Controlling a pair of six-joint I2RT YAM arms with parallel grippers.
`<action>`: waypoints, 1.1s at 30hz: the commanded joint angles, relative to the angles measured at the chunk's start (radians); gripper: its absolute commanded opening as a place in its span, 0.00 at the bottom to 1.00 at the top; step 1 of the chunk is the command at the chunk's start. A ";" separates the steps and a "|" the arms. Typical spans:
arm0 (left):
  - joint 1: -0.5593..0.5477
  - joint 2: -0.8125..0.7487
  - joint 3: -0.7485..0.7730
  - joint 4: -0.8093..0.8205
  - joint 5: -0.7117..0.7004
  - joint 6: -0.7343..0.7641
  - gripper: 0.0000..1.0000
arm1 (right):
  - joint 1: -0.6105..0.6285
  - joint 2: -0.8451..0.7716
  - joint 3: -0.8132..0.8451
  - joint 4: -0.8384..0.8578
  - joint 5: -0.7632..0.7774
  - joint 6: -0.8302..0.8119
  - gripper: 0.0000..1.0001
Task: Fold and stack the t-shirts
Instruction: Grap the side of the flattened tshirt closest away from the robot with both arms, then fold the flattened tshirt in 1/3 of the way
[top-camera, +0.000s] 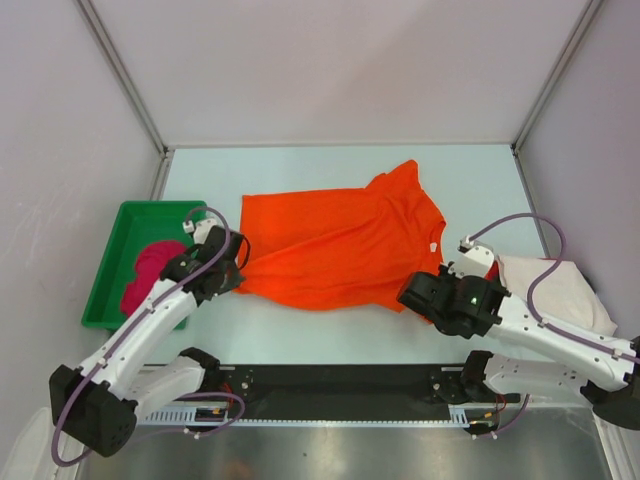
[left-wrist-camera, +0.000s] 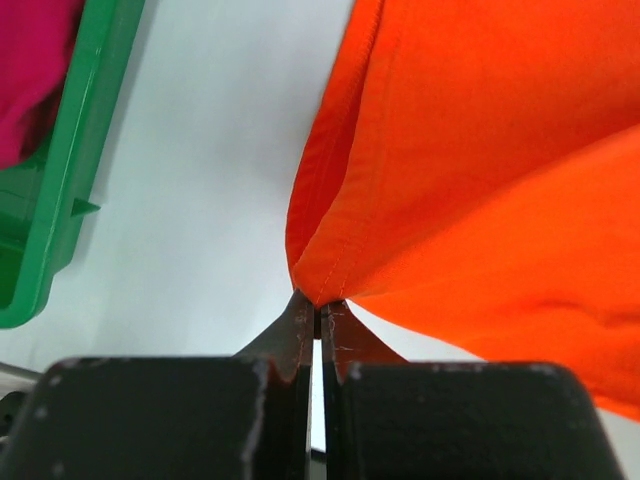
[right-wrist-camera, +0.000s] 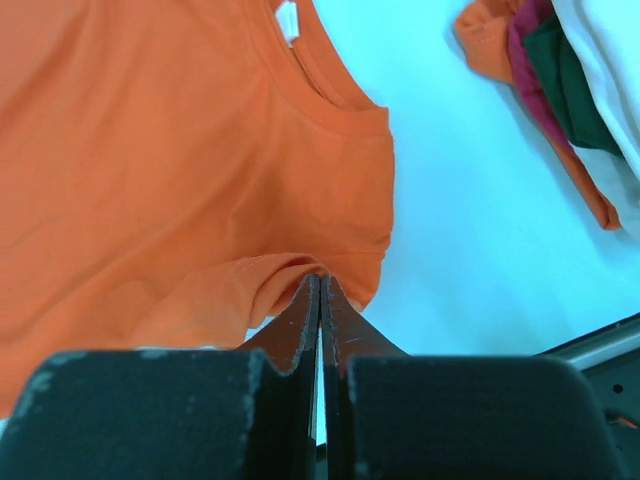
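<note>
The orange t-shirt lies spread across the centre of the top view on the pale table, collar end toward the right, with creases running along its length. The left gripper sits at the shirt's lower-left corner. Its fingers are pressed together and pinch the stitched hem, and the cloth fans upward from the fingertips in the left wrist view. The right gripper sits at the shirt's lower-right edge, jaws likewise closed, nipping a small bunched fold of orange cloth just below the neckline. The white neck label is visible at the top of the right wrist view. The magenta t-shirt lies crumpled inside the green tray at the left of the top view, apart from the orange shirt. The off-white t-shirt lies at the right edge of the top view, partly behind the right arm. In the right wrist view, strips of orange, magenta and dark green cloth show at its edge, upper right; what they belong to cannot be determined.
</note>
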 joint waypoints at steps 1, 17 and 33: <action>-0.053 -0.060 0.061 -0.104 -0.093 -0.047 0.00 | 0.028 -0.004 0.051 -0.122 0.100 0.085 0.00; -0.060 -0.100 0.103 -0.190 -0.120 -0.079 0.00 | 0.079 -0.073 0.062 -0.228 0.117 0.196 0.00; 0.081 0.155 0.213 -0.003 -0.119 0.091 0.00 | -0.278 -0.096 0.101 0.221 0.079 -0.427 0.00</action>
